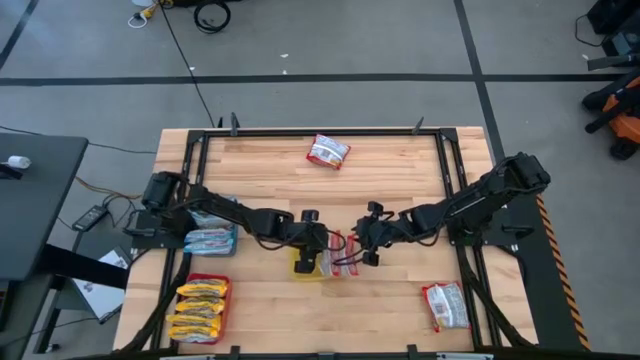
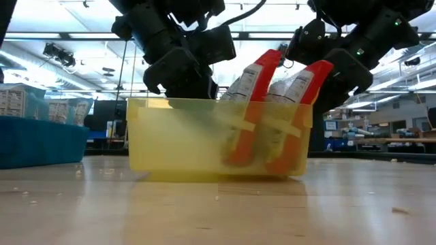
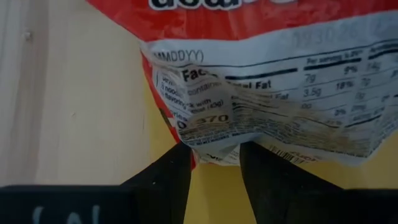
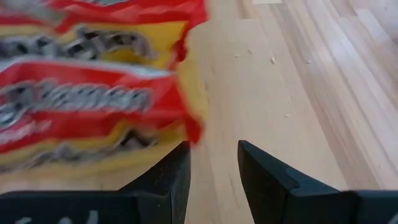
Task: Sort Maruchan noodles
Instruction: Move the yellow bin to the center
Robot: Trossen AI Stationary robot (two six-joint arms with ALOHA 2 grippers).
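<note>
A yellow tray (image 1: pixel 303 268) (image 2: pixel 218 139) stands mid-table. Two red-and-white noodle packets (image 2: pixel 253 95) (image 2: pixel 294 95) lean tilted in it, lower ends on its floor and upper ends above its rim. My left gripper (image 1: pixel 322 250) (image 3: pixel 214 155) reaches into the tray from the table's left, slanting down. It is open, with its fingertips at the lower edge of one packet (image 3: pixel 249 93). My right gripper (image 1: pixel 362 248) (image 4: pixel 214 155) comes from the right, also open, with only bare wood between its fingers. A packet (image 4: pixel 87 93) lies just beside one of its fingers. My left gripper has its fingertips (image 3: pixel 180 155) on either side of the crumpled lower edge (image 3: pixel 214 146) of the packet's back face. Whether they touch it I cannot tell. My right gripper has a packet's red edge (image 4: pixel 194 132) close beside one fingertip, and there too I cannot tell whether they touch.
A blue tray (image 1: pixel 210 240) with pale packets and a red tray (image 1: pixel 200 310) with yellow-orange packets sit at the table's left. One loose red-and-white packet (image 1: pixel 328 151) lies near the far edge, another (image 1: pixel 445 305) near the front right. Bare wood lies between them.
</note>
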